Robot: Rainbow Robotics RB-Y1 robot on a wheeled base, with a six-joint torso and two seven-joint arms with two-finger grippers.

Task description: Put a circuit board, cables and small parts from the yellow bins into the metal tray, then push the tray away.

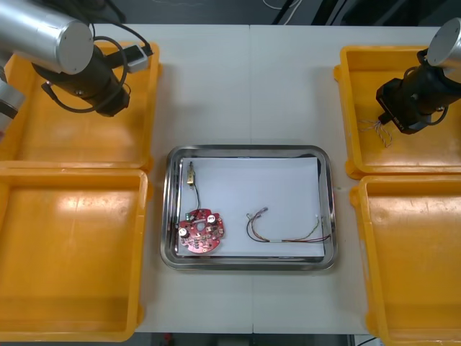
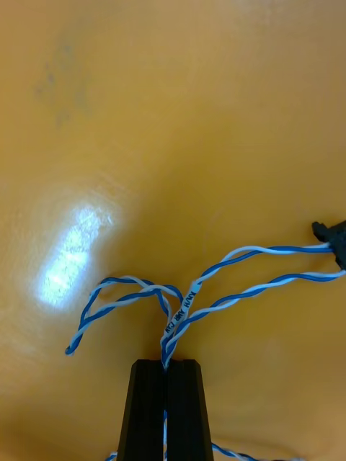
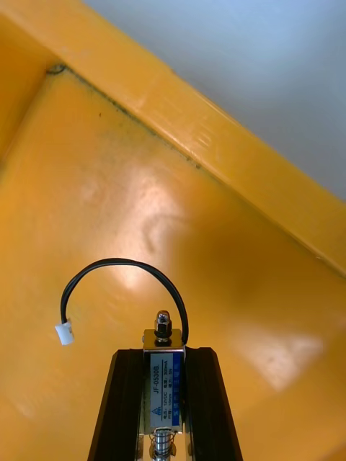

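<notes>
Over the far left yellow bin (image 1: 72, 137), my left gripper (image 3: 164, 353) is shut on a small metal part (image 3: 162, 378) with a printed label. A black cable (image 3: 122, 263) with a white plug loops out of that part. Over the far right yellow bin (image 1: 418, 151), my right gripper (image 2: 167, 364) is shut on a twisted blue and white cable (image 2: 216, 277), whose strands trail below the wrist (image 1: 378, 130). The metal tray (image 1: 248, 151), white inside, holds a round red circuit board (image 1: 202, 232), a small metal part (image 1: 191, 173) with a black lead, and a thin cable (image 1: 284, 234).
Two near yellow bins, one at the left (image 1: 68, 252) and one at the right (image 1: 418, 259), flank the tray. Bare table lies beyond the tray's far rim, between the two far bins.
</notes>
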